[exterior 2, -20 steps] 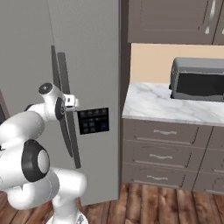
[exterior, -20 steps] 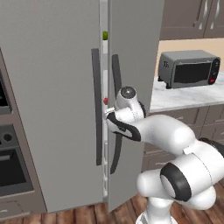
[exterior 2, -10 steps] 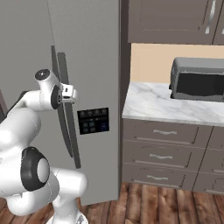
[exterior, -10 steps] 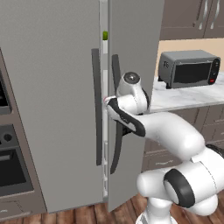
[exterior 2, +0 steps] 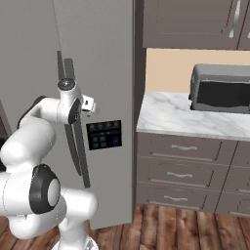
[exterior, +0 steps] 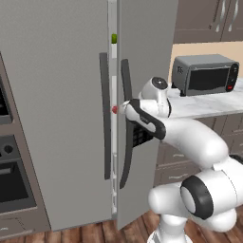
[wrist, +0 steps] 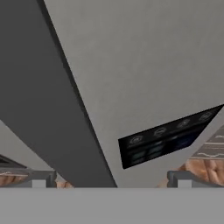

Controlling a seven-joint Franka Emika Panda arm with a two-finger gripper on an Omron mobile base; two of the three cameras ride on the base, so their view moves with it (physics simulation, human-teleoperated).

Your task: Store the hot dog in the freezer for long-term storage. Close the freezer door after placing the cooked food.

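- Grey matte freezer point(exterior: 57, 95) fills the left of the scene; its plain door sits flush, presumably untouched because the task does not need it.
- Just right of it, the freezer door point(exterior: 142, 47) with the dark control panel point(exterior 2: 104, 135) stands slightly ajar — a narrow gap shows white shelf edges, a green item and a red spot, perhaps the hot dog; I cannot tell.
- Gripper point(wrist: 109, 177), jaws spread wide and holding nothing, sits close against that door by its dark handle point(exterior: 126, 123) — likely to push it shut.
- Far right, a toaster oven point(exterior: 205, 74) rests on the marble counter point(exterior 2: 185, 119).
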